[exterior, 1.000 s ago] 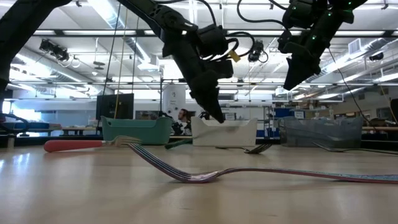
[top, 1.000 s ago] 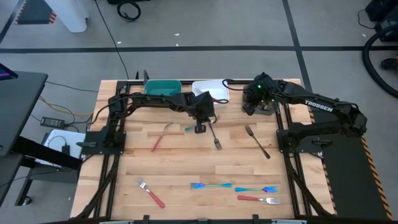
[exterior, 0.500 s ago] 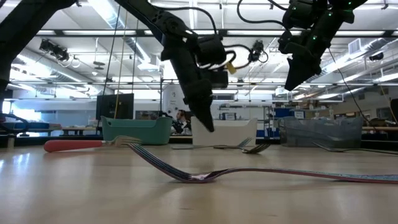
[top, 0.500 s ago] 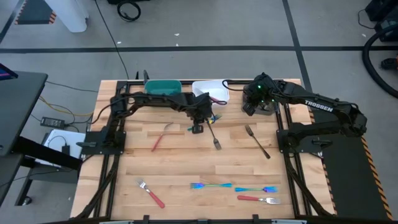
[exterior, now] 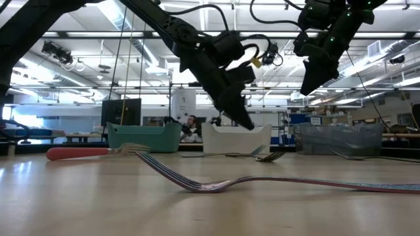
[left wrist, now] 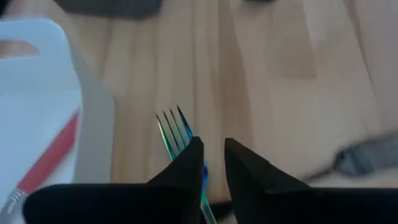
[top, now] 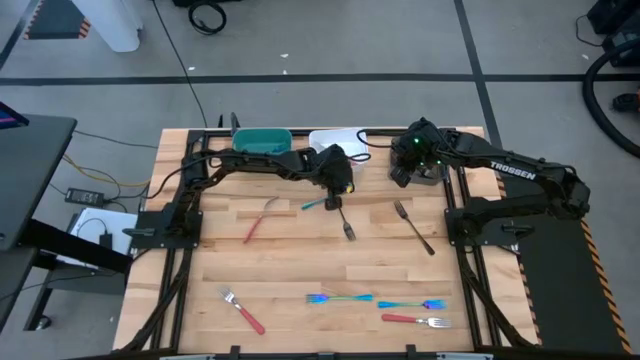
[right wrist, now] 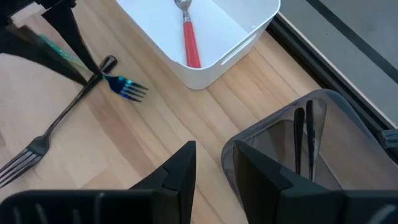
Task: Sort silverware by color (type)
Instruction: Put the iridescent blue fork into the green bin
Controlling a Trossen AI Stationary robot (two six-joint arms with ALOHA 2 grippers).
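Observation:
A blue-teal fork (top: 315, 204) lies on the table near the white bin (top: 338, 146). My left gripper (top: 335, 197) stands over the fork's neck with its fingers apart (left wrist: 211, 168). The tines (left wrist: 174, 127) stick out past the fingers. In the low view the left gripper's tips (exterior: 248, 124) hang above the tabletop. My right gripper (top: 405, 172) waits open (right wrist: 208, 165) at the far right, beside the clear grey bin (right wrist: 311, 143). A red-handled spoon (right wrist: 188, 37) lies in the white bin. My left gripper comes slanting down over the blue-teal fork's neck (left wrist: 203, 173), and one finger stands in front of it. It does not touch the fork. The fork lies flat on the table.
A dark fork (top: 344, 218) lies right next to the left gripper, and another (top: 413, 227) lies to the right. A red fork (top: 260, 218) lies to the left. Several red and blue-teal forks lie near the front edge (top: 340, 298). A teal bin (top: 262, 140) stands at the far left.
My left gripper first dipped a little toward the table's left, then swung toward the right and far side, toward the white bin, and tipped its fingers. My right arm kept still.

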